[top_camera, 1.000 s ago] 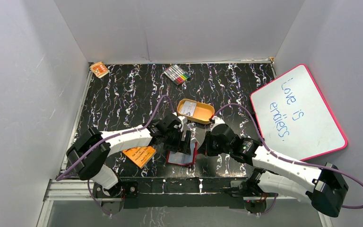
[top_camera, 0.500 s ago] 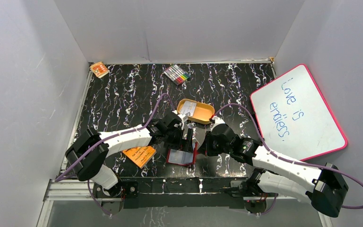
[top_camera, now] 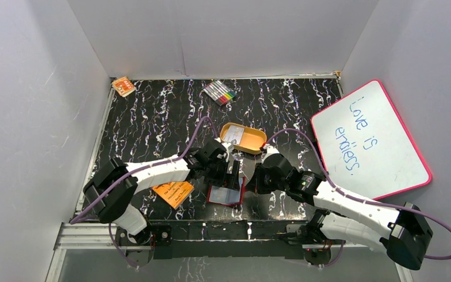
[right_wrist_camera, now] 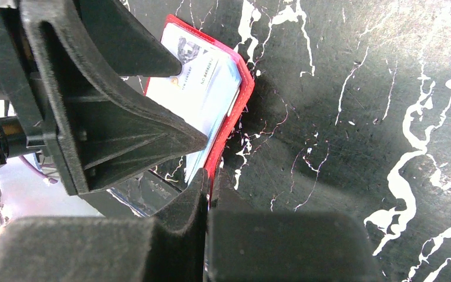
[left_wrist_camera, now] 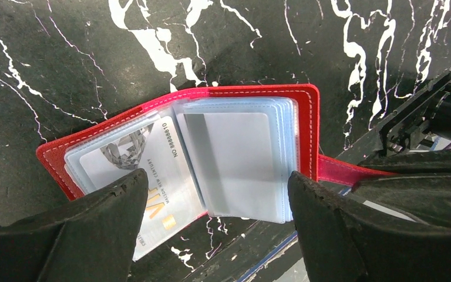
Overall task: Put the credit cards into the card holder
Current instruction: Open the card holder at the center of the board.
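Left end effector (left_wrist_camera: 217, 179) spread over open card holder (left_wrist_camera: 258, 97); right end effector (right_wrist_camera: 207, 179) pinches its tab (left_wrist_camera: 337, 170) (tip hidden).

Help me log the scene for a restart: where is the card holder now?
In the top view, the card holder lies open at front centre, just right of the orange booklet and on the near side of the oval tin.

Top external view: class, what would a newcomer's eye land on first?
The red fold-over card holder lies open at front centre, a pale credit card in its clear pocket, left gripper open above it, right gripper shut on its edge. A pink-framed whiteboard with blue writing sits at right.
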`<action>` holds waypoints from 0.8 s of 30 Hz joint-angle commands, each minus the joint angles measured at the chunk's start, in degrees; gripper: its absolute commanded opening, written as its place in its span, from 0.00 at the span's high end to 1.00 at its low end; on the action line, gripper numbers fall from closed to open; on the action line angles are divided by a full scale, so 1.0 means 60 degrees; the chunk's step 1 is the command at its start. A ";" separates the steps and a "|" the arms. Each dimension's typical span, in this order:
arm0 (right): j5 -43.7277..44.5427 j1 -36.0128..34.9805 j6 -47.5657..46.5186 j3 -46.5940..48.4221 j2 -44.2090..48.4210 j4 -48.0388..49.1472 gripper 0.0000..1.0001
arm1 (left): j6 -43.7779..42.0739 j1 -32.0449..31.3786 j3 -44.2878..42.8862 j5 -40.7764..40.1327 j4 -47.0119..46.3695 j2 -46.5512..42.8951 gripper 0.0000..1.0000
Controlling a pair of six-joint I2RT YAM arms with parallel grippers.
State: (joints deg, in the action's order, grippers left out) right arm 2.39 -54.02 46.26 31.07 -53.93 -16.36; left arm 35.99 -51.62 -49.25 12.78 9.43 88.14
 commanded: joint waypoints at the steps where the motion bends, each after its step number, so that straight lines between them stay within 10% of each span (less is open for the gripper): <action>1: -0.0080 0.0027 -0.0082 0.0285 0.0176 0.0431 1.00 | -0.0164 -0.0071 -0.0276 0.0051 0.0158 0.0236 0.16; 24: 0.0128 0.0027 -0.0049 0.0053 0.0365 0.0208 1.00 | -0.0098 -0.0102 -0.0156 -0.1422 0.0989 -0.0487 0.24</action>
State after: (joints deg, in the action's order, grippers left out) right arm 2.52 -54.02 46.26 31.07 -53.08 -16.53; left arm 35.97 -51.99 -49.60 7.60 12.01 88.53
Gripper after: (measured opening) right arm 0.043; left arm 0.766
